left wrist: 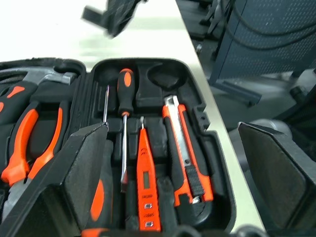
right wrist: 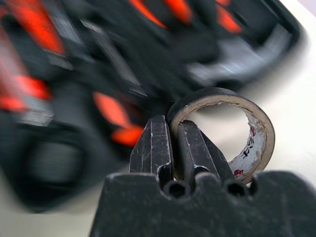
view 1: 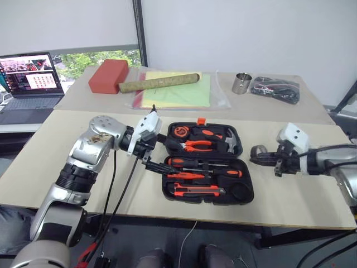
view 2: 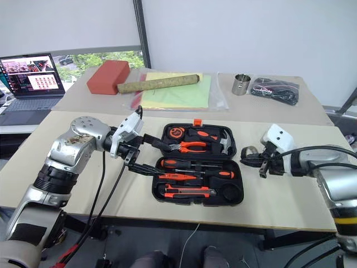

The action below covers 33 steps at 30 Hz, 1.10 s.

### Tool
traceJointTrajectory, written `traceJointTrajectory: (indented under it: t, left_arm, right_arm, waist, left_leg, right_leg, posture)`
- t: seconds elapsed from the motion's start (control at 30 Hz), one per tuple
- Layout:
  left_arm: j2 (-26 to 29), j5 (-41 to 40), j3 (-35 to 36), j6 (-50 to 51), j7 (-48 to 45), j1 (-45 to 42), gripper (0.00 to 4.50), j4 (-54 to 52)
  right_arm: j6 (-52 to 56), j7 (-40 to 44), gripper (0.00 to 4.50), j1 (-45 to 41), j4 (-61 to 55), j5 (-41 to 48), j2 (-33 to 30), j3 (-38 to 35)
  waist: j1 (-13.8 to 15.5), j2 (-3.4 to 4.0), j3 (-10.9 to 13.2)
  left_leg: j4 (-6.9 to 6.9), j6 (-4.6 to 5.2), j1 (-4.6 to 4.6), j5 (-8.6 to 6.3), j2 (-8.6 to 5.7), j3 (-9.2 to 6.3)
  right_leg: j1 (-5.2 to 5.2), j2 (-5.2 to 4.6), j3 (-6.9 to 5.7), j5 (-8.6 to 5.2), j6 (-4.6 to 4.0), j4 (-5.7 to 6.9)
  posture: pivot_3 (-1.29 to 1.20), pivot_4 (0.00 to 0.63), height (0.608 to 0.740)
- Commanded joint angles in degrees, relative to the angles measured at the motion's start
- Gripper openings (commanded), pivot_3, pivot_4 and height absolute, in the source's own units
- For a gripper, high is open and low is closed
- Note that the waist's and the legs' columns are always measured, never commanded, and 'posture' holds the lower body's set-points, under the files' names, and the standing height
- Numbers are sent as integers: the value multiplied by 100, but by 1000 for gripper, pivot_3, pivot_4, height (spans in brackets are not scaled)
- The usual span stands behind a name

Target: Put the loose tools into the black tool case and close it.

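Flat black plastic clamshell tool case (view 1: 206, 163) lying open at the centre of the pale desk (view 1: 50, 162), small orange latch at its 12 o'clock edge. Seated in the moulded slots of the near half: two thin-shafted orange-and-black screwdrivers (left wrist: 124, 126), short orange pen-like tester (left wrist: 146, 187) and orange folding utility knife (left wrist: 185, 150); orange-handled pliers (view 1: 196, 144) and steel-headed hammer (view 1: 230, 140) in the far half. Left end effector (view 1: 152, 151) at the case's 9 o'clock edge, black fingers spread wide and empty, one over the rim of the case. Right end effector (right wrist: 170, 148) at 3 o'clock of the case, apart from it, fingers pinched closed on the wall of a black roll of tape (right wrist: 232, 131). Toward 12 o'clock on the farther desk: red-brown block (view 1: 107, 76), brownish cylinder (view 1: 159, 82) on yellow-green sheets (view 1: 178, 92), metal cup (view 1: 241, 83) beside a black bundle of cables (view 1: 274, 89). Open laptop (view 1: 30, 81) at 10 o'clock.
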Motion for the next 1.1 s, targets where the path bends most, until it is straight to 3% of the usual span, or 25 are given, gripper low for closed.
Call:
traceJointTrajectory:
  t: [0.03,0.13,0.47,0.73,0.9,1.0,1.1]
  left_arm:
    - [-7,-9,-3,-121,-59,-57,4500,-36]
    - [-24,-5,-21,-142,-79,-88,4500,-4]
    - [-50,32,-11,-226,-86,-153,4500,109]
    - [-30,66,47,-251,-26,-157,4500,156]
    - [16,104,98,-182,164,-27,4500,150]
    - [13,337,231,-276,719,122,4500,529]
    - [81,583,400,-514,1217,308,3780,1020]
  right_arm:
    - [506,-91,101,472,-1164,341,-182,-41]
    - [627,-292,101,746,-1463,247,-207,146]
    - [479,-250,3424,1185,-1721,118,-514,435]
    - [485,-67,3424,1137,-1739,384,-722,147]
    - [634,-257,3424,800,-1465,688,-487,-241]
    - [809,-683,2708,405,-920,890,-124,-680]
    - [770,-1122,1703,120,-160,703,57,-939]
  waist:
    - [21,0,0]
    - [41,-1,1]
    - [40,-2,1]
    - [46,-4,2]
    - [40,-5,3]
    - [39,-5,3]
    - [38,-5,3]
  left_leg:
    - [2,0,2,0,1,-4]
    - [8,-1,1,-1,-2,-5]
    - [7,0,1,0,-4,-6]
    - [8,0,1,0,-4,-8]
    - [7,0,1,-1,-3,-10]
    - [8,0,2,0,-4,-10]
    - [7,-1,6,0,-3,-10]
  right_leg:
    - [4,-1,3,0,0,0]
    - [7,-7,17,0,2,0]
    - [5,-3,23,-1,2,1]
    - [7,-7,24,-4,7,-1]
    - [6,-8,26,-1,3,-2]
    - [7,-8,26,-1,2,-1]
    - [11,-7,26,0,1,-2]
  posture:
    - [0,150,740]
    - [0,150,740]
    - [0,150,740]
    - [0,150,740]
    - [0,150,740]
    - [0,150,740]
    - [0,150,740]
